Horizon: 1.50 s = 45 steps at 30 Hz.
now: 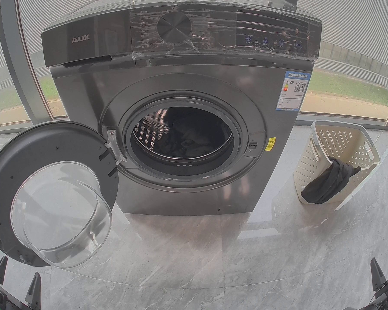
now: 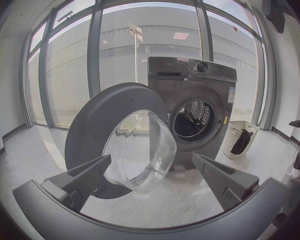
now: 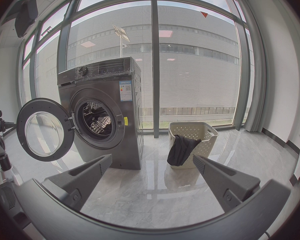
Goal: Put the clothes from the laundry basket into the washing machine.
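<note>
Black garment hangs over the near-left rim of the laundry basket, which stands on the floor just right of the washing machine. Its long axis runs from the rim down the basket's outer wall towards the floor. The right fingers sit low at the near right, spread apart and empty, with the garment farther off and a little to their left. The left fingers, also spread and empty, sit near left below the swung-open door, well apart from the basket. The right arm looks the nearer one for the pick
</note>
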Motion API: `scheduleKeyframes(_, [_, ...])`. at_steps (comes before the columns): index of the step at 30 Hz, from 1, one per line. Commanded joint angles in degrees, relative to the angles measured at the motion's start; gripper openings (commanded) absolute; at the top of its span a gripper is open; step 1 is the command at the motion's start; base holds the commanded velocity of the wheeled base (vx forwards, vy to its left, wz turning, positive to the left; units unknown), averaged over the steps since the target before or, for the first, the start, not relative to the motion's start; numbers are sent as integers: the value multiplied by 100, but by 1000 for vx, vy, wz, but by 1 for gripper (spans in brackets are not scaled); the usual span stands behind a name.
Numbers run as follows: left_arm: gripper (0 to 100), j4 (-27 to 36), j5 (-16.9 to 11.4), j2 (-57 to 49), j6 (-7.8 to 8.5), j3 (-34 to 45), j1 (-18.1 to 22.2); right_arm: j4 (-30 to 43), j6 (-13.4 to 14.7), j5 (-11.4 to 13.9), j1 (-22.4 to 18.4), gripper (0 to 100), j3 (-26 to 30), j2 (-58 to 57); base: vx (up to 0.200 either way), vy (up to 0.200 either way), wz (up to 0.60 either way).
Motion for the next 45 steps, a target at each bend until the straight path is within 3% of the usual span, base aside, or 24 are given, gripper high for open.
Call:
scheduleKeyframes(1, [100, -4, 37, -37, -125, 92, -5, -4, -1, -7, 7, 100, 101, -74, 0, 0, 0])
scheduleKeyframes(5, [100, -4, 28, -46, -169, 92, 4, -4, -1, -7, 7, 100, 101, -74, 0, 0, 0])
scheduleKeyframes(8, [100, -4, 11, -46, -46, 92, 4, -13, -1, -7, 7, 100, 101, -74, 0, -133, 0])
scheduleKeyframes(29, [100, -4, 37, -46, -90, 92, 4, -4, -1, -7, 7, 100, 101, -74, 0, -200, 0])
scheduleKeyframes(35, [100, -4, 28, -46, -46, 92, 4, -4, -1, -7, 7, 100, 101, -74, 0, 0, 0])
scheduleKeyframes(45, [100, -4, 20, -37, -64, 101, 4, -4, -1, -7, 7, 100, 101, -74, 0, -200, 0])
